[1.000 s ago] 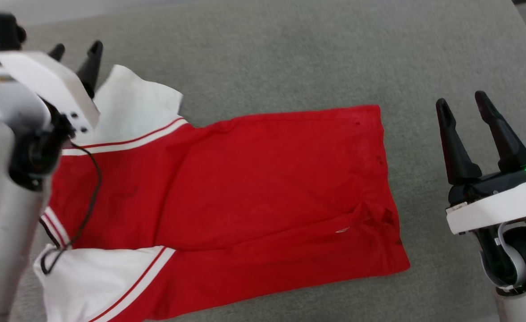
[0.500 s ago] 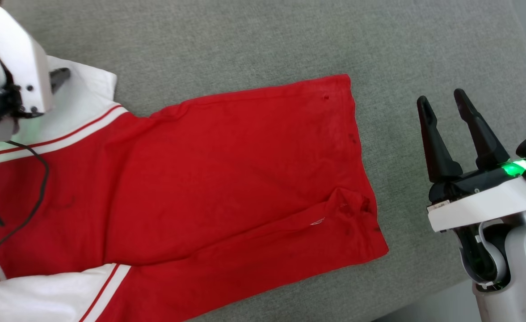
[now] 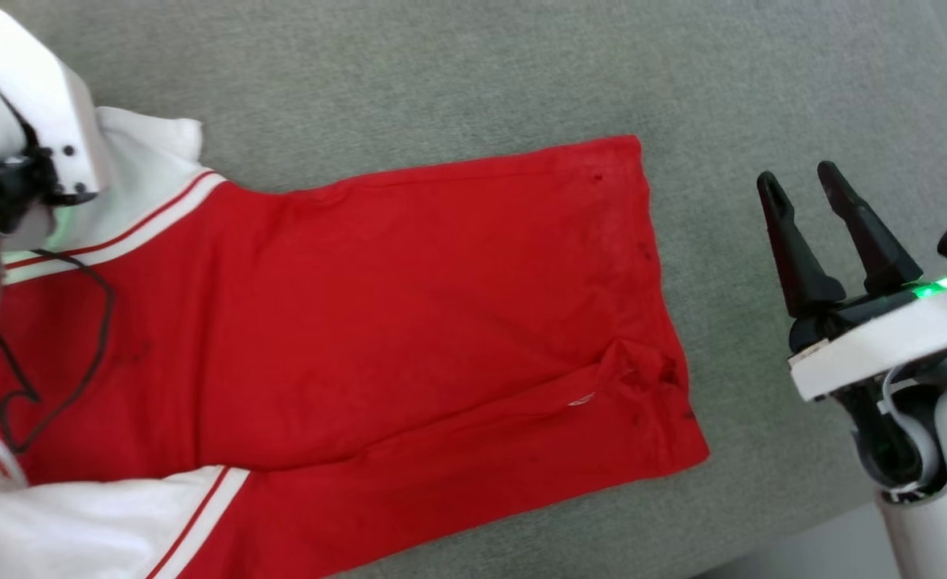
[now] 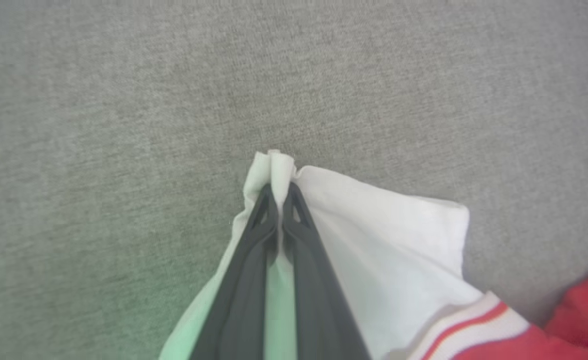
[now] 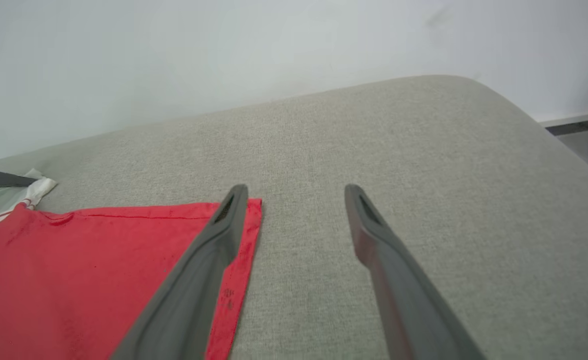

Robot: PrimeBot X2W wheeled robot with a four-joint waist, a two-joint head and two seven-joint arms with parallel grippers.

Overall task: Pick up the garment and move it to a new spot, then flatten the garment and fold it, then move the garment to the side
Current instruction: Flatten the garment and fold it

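A grey woven upholstered surface (image 3: 457,72) with a rounded far corner spreads beneath a two-armed robot, with a pale blank wall (image 5: 174,60) rising behind it. Laid across it is the garment (image 3: 409,322), a red jersey-style T-shirt with white short sleeves and red-and-white striped trim. It is spread mostly flat, hem toward the robot's right and sleeves toward its left. A puckered crease (image 3: 642,374) gathers near the hem's nearer corner.

In the head view, the left arm's white wrist housing (image 3: 30,88) stands in front of the farther sleeve and hides part of it. The left gripper (image 4: 280,187) has its two dark fingers pinched together on the edge of that white sleeve, and a small bunch of cloth pokes up past the tips. The right gripper (image 3: 797,175) hangs over bare upholstery just beside the hem, fingers spread wide and holding nothing. In the right wrist view, one of its fingers overlaps the hem's far corner.

A thin black cable (image 3: 107,322) loops from the left arm across the red cloth. A green light (image 3: 933,287) glows on the right wrist.
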